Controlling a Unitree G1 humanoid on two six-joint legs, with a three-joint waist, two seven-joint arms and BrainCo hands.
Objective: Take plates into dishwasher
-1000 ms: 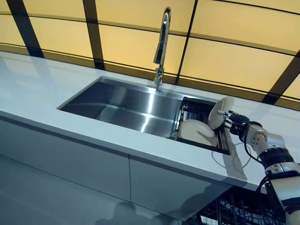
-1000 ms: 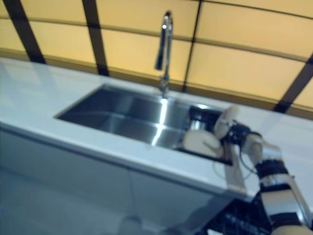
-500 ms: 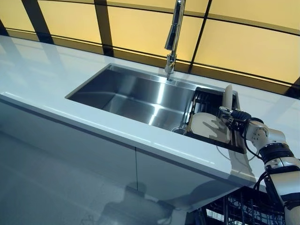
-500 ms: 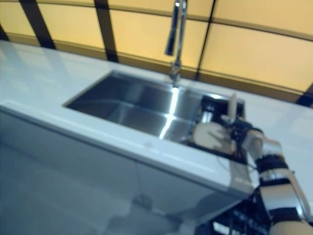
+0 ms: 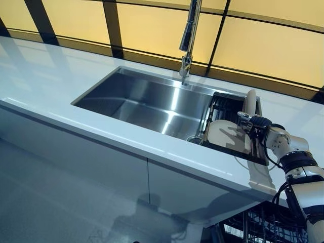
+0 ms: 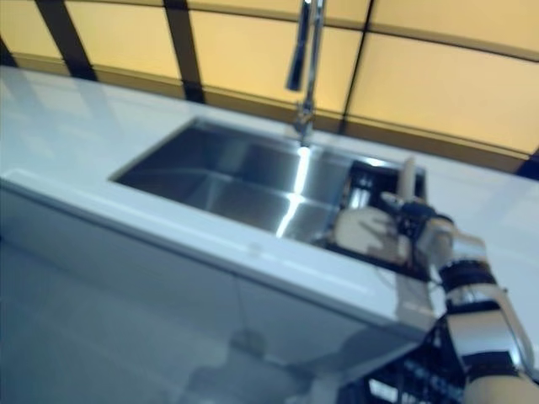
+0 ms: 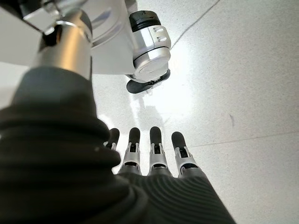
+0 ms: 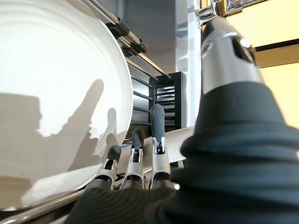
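Right hand (image 5: 251, 124) reaches into the dish rack (image 5: 223, 107) at the sink's (image 5: 147, 101) right end, fingers fairly straight beside a white plate (image 5: 226, 136); whether they grip it can't be told, thumb hidden. That plate leans tilted, face twd the hand. A 2nd plate (image 5: 250, 101) stands upright on edge behind. Left hand (image 7: 149, 154) hangs over the floor, fingers straight, empty.

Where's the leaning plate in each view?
Left eye: plate in the rack at the sink's right end, beside the right hand.
Right eye: same spot.
Left wrist: not in it.
Right wrist: fills one side.
Shared landmark: rack.
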